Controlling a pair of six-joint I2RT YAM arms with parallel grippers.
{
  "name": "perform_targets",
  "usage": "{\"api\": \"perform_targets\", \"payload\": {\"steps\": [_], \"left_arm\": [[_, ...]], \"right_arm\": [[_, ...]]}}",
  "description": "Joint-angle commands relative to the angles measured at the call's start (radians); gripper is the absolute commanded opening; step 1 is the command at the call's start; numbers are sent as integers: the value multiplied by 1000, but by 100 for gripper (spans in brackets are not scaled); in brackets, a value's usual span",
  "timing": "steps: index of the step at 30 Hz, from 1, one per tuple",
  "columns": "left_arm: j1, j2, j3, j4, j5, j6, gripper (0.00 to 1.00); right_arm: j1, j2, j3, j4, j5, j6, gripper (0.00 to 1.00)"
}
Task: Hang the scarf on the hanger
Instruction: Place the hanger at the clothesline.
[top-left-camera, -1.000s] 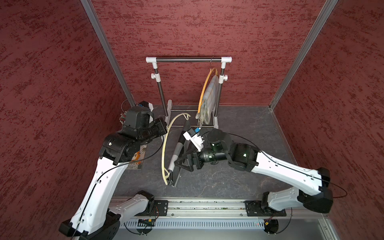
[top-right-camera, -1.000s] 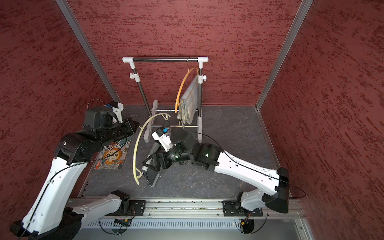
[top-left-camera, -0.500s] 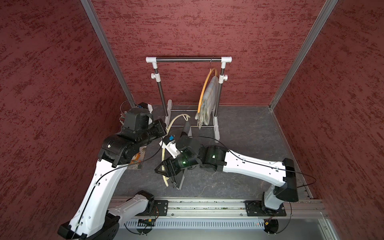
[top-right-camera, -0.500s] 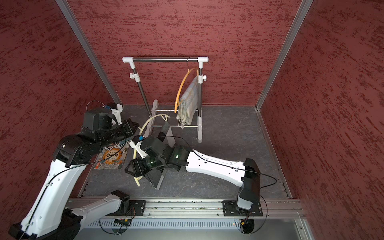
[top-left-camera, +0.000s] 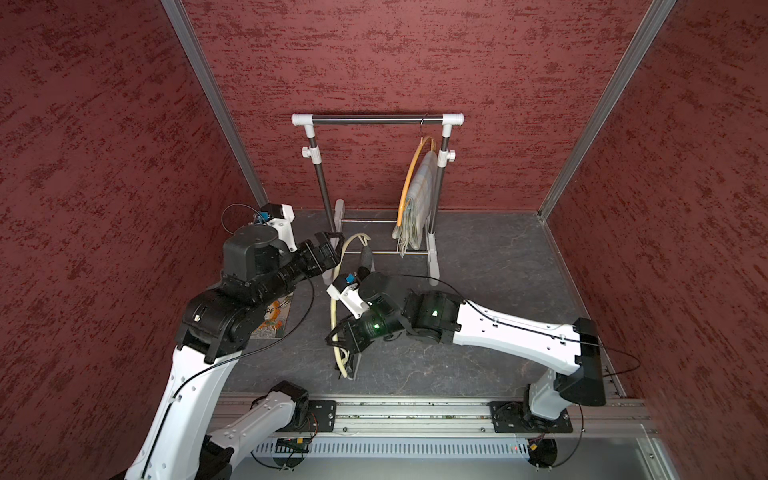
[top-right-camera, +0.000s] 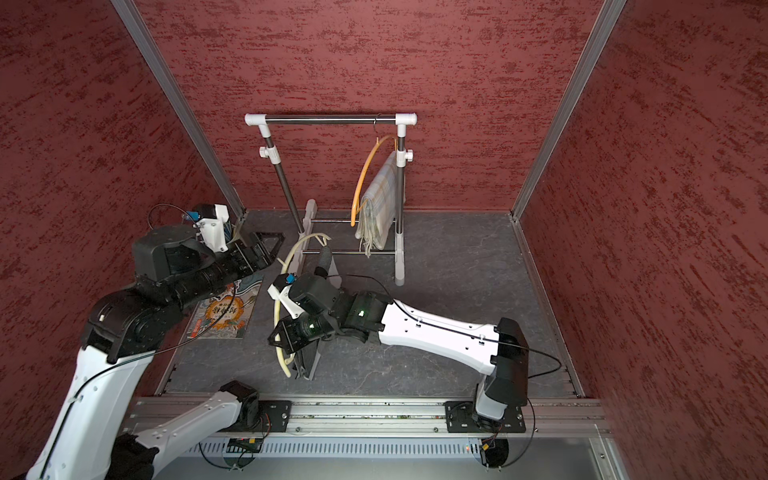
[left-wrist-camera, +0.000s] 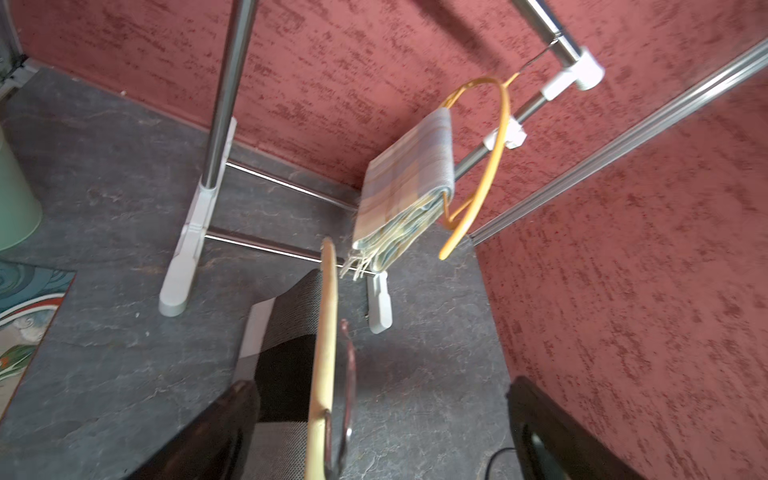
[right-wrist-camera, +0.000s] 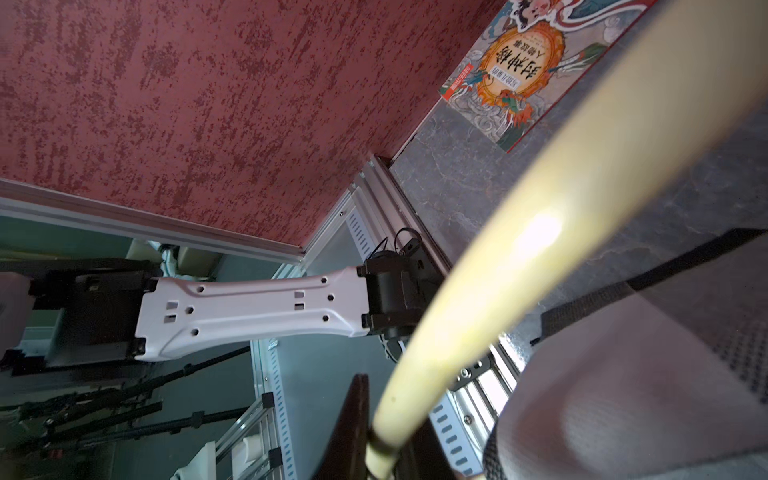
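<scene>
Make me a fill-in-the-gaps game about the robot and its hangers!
The folded plaid scarf hangs on the ___.
The cream curved plastic hanger, carrying a dark grey scarf, is gripped by the ___.
The left gripper is wide ___.
Missing: orange curved hanger; right gripper; open.

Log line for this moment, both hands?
left hand: open around hook end of cream hanger | right hand: shut on cream hanger | dark scarf: on cream hanger | rack: cream hanger not hung
</scene>
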Motion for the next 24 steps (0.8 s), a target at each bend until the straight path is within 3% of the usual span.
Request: {"api": "perform_targets", "payload": {"steps": [1,5,10,15,21,24], "left_arm": [[9,-60,12,89,67,75,100],[9,-187,1,127,25,90,100],[6,-343,-42,129,-119,106,100],[-18,-384,-58,83,-161,118,100],[-40,-384,-67,30,-177,123,100],[-50,-383,-82,18,-175,119,100]], "right_arm": [[-67,-101,23,97,-124,-58,0],[-157,-112,73,110,-292,-40,0],[-290,-46,208,179,-461,86,0],[-395,146,476,199,-572,248,0],[-464,406,899,111,-612,305,0],[-511,535,1068,187,-630,432,0]]}}
